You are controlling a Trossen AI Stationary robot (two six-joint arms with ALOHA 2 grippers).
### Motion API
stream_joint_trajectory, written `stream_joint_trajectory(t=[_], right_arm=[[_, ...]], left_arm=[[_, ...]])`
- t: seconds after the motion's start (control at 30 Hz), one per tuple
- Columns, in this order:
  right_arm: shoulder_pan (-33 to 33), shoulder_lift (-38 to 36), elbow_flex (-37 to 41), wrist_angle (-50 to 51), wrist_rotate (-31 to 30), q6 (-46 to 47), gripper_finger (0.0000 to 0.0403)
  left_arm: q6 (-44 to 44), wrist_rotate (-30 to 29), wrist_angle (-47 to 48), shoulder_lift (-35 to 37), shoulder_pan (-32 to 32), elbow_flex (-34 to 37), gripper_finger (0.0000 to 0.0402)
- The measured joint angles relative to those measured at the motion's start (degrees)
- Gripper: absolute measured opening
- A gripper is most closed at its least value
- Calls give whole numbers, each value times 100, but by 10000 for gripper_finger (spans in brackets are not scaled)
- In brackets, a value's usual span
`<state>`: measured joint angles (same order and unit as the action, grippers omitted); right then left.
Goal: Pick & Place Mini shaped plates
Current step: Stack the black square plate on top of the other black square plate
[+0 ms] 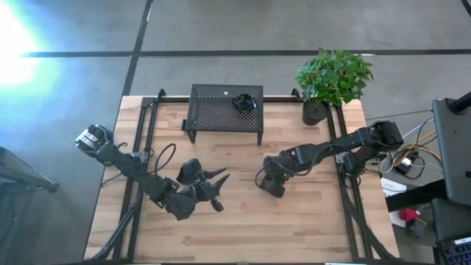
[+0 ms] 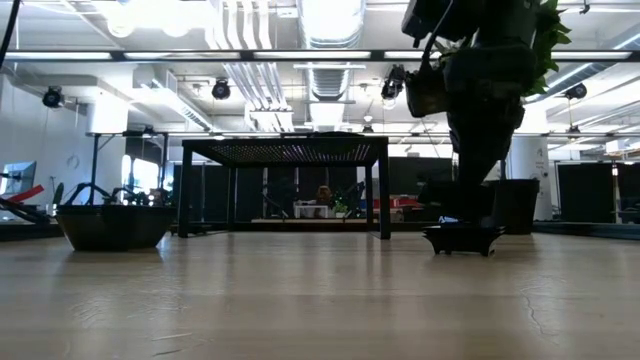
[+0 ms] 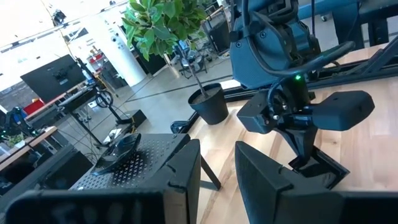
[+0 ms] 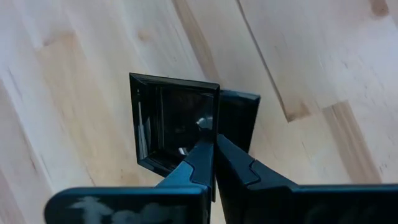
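Black and glossy, one dish (image 1: 243, 102) already sits on the mesh stand (image 1: 224, 107) at twelve o'clock, while my right gripper (image 4: 214, 144) is clenched on a square plate's (image 4: 171, 127) rim mid-table, my left gripper (image 1: 218, 190) parted, waiting at eight o'clock.

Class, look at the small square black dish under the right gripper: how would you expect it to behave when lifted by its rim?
The square dish looks glossy, so it may slip between the right gripper fingers, shut on its thin rim. It looks rigid, so it probably won't flex. Held at one edge, it could tilt or swing as it rises.
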<state>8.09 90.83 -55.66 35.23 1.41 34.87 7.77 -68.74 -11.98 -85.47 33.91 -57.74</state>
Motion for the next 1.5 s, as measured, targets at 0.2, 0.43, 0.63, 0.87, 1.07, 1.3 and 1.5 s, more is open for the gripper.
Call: stream_joint_trajectory(t=[0.2, 0.43, 0.63, 0.87, 1.07, 1.3, 1.5], right_arm=[[-6, 0, 236, 34, 15, 207, 8], [-12, 0, 268, 2, 17, 246, 8], [-23, 0, 258, 16, 20, 227, 11], [-23, 0, 229, 58, 20, 206, 54], [-23, -4, -80, 335, 17, 94, 83], [-21, -9, -453, 932, 15, 92, 87], [30, -109, -797, 1423, -93, -112, 77]], left_arm=[[-9, -2, -1, 0, 0, 0, 97], [-9, -9, 2, 0, 0, 0, 97], [-9, -17, 2, 0, 0, 0, 97], [-7, -15, 2, 2, 0, 0, 97], [-6, -14, 1, 0, 0, 0, 97], [-7, -13, 2, 1, 0, 0, 97], [-314, -228, 33, 46, 0, 0, 97]])
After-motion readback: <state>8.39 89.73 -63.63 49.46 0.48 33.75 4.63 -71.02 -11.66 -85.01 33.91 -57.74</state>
